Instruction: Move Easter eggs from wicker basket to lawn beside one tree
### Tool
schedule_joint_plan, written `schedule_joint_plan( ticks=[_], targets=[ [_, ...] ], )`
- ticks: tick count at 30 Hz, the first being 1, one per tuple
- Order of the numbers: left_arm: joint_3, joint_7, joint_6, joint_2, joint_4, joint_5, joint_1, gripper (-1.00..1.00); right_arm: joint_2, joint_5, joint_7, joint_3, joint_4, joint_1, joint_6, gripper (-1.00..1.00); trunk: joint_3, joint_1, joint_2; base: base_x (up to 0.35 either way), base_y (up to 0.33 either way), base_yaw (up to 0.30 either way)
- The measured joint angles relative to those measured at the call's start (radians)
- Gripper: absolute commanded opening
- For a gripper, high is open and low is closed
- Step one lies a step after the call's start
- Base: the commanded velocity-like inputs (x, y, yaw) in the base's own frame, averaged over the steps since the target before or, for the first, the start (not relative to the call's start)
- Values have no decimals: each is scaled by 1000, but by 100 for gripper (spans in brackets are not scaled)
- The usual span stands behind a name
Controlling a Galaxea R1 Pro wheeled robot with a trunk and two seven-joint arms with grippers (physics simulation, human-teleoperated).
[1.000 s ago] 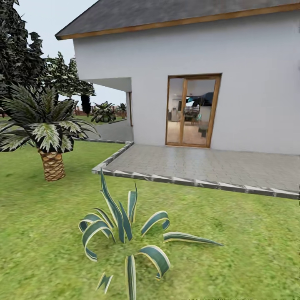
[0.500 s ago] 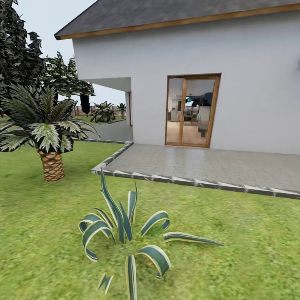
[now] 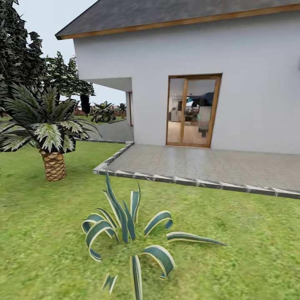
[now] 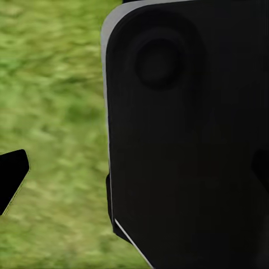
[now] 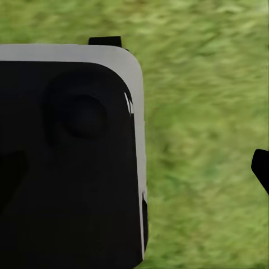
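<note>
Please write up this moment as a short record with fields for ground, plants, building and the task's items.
ground: lawn, with a paved patio beyond it
near plant: striped spiky plant on the grass
left plant: short palm; dark conifers behind it
building: white house with a glass door
eggs and basket: none seen here
wrist views: grass and dark robot parts

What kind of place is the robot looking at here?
A house's garden, in a simulated scene. Green lawn spreads in front, a short palm and a striped spiky plant grow in it, and a paved patio leads to a white house's glass door.
</note>
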Motion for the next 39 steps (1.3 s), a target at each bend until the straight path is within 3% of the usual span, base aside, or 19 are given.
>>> schedule_joint_plan(
  ticks=[5, 24, 39],
  targets=[
    [1, -27, 0, 1, 0, 0, 0, 100, 0, -2, 3, -1, 0, 0, -2, 100, 0, 0, 0, 0, 322, -172],
    [2, -30, 0, 1, 0, 0, 0, 100, 1, -2, 6, -1, 0, 0, -3, 100, 0, 0, 0, 0, 325, -296],
    [2, -30, -1, 1, 0, 0, 0, 100, 1, -1, 0, 0, 0, 0, -1, 100, 0, 0, 0, 0, 293, -26]
  ],
)
